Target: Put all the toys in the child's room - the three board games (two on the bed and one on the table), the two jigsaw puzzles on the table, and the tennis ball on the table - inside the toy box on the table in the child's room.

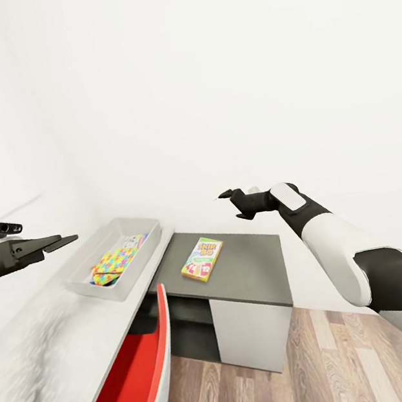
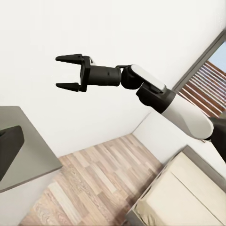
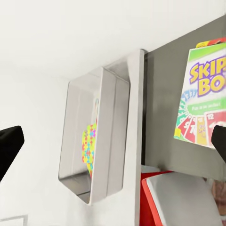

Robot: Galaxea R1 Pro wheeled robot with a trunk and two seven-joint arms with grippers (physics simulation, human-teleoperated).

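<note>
Both black grippers, left (image 1: 64, 240) and right (image 2: 67, 72), gape empty, the right one above the flat glossy board game (image 1: 202, 259).

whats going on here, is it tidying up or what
A two-armed robot is clearing toys into the toy box on the table. The box already holds a jigsaw puzzle. One board game, a Skip-Bo box, lies on the dark grey side unit, outside the box. Both pincers are open and empty: the right pincer hovers above the side unit near the game, and the left pincer hangs over the table beside the box. A red and white chair stands at the table.
</note>
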